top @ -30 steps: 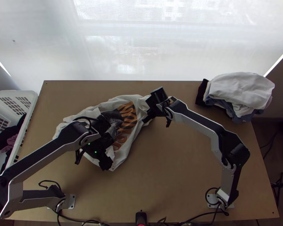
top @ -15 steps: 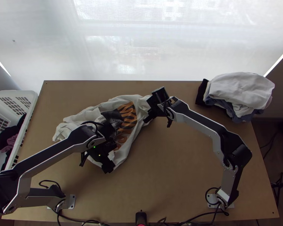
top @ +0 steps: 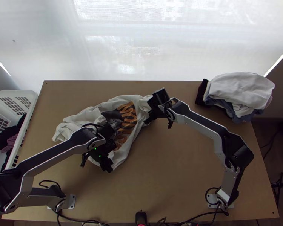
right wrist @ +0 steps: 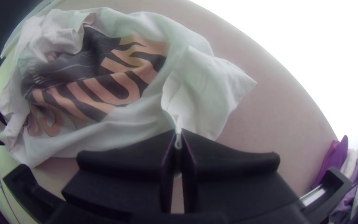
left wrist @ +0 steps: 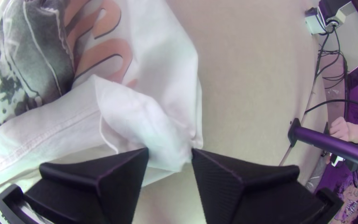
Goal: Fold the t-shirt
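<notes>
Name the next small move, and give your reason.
I would close the left gripper on the t-shirt: its fingers look open, with a bunched bit of the cloth between them, while the right gripper pinches the shirt elsewhere.

The left arm (top: 47, 160) and right arm (top: 202, 126) have silver-grey links, long black covers, black joints and small screws. Black cables (top: 51, 182) loop near pale, drilled base plates (top: 71, 201). Two green lights (top: 95, 148) dot the left wrist. Both the left hand (top: 108, 157) and right hand (top: 152, 106) are black, with wide, angular fingers (left wrist: 237, 178).
</notes>
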